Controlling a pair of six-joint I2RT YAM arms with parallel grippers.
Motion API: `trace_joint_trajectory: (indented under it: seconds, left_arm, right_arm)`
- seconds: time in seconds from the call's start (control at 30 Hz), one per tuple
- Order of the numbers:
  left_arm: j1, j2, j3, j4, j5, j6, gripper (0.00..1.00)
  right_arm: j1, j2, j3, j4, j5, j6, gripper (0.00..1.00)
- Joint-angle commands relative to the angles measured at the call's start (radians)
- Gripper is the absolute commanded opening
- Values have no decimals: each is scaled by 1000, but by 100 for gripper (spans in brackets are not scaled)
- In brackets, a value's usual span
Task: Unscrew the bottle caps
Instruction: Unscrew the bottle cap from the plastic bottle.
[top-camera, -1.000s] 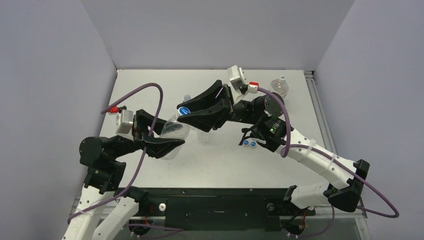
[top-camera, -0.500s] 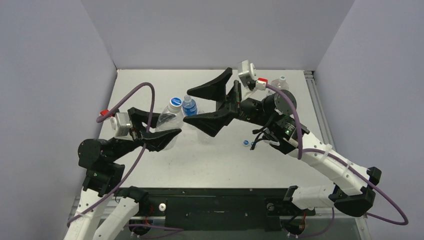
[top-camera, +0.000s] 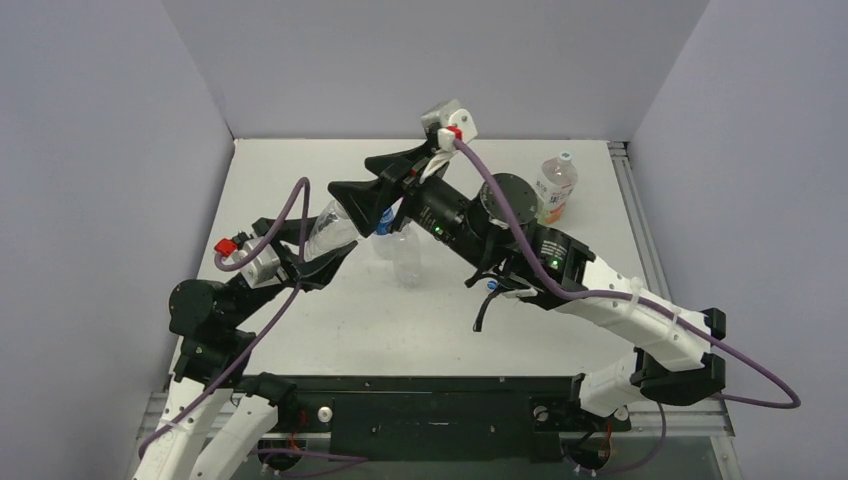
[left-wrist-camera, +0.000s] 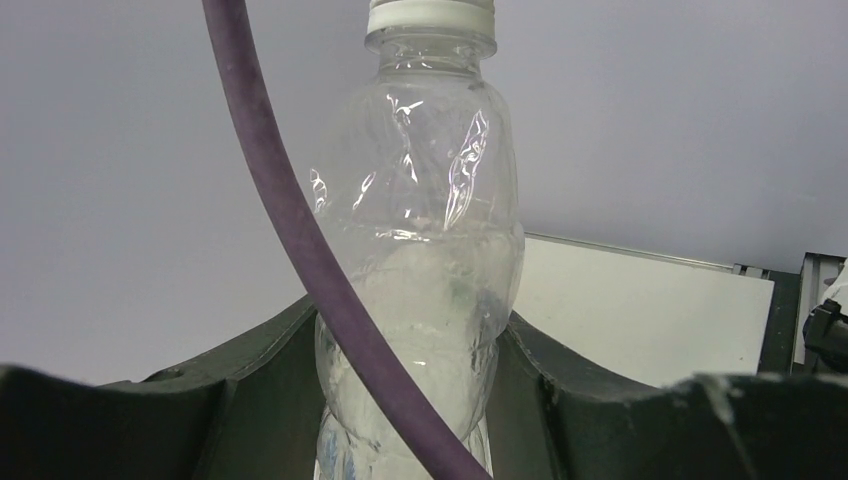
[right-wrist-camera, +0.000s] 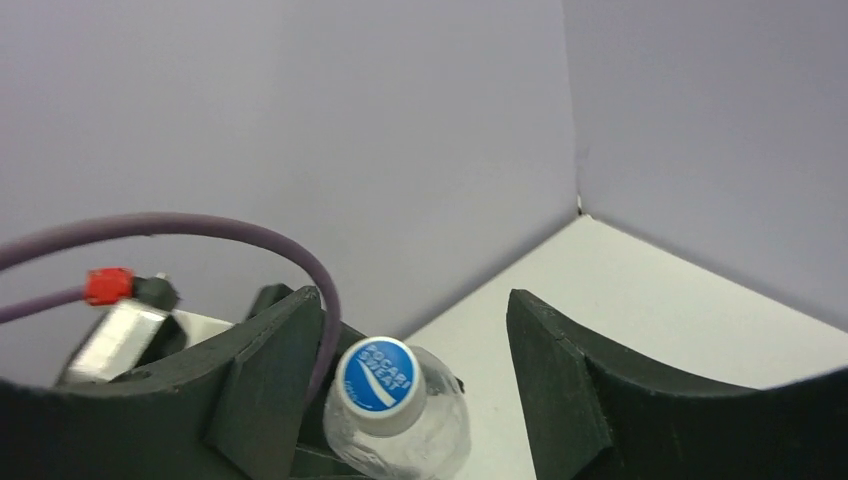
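The left gripper (left-wrist-camera: 415, 390) squeezes the clear bottle (left-wrist-camera: 420, 200), tipped over the left side of the table (top-camera: 420, 335). The right gripper (right-wrist-camera: 412, 315) hangs open around the blue cap (right-wrist-camera: 378, 376), touching nothing. The cap sits nearer one finger (right-wrist-camera: 270, 370), so the pinch may slip, or the soft bottle may twist.

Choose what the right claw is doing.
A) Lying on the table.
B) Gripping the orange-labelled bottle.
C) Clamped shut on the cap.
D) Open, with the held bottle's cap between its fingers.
D: the right claw stands open either side of the blue-topped cap of the bottle gripped by the left claw.
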Motion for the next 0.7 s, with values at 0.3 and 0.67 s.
trace_joint_trajectory:
  seconds: [0.3, 0.67]
  left_arm:
    - [3, 15, 20, -60, -265, 60, 8]
    - [3, 28, 28, -75, -287, 52, 8]
  right_arm:
    - [14, 33, 2, -56, 147, 23, 48]
    - [14, 31, -37, -28, 102, 52, 57]
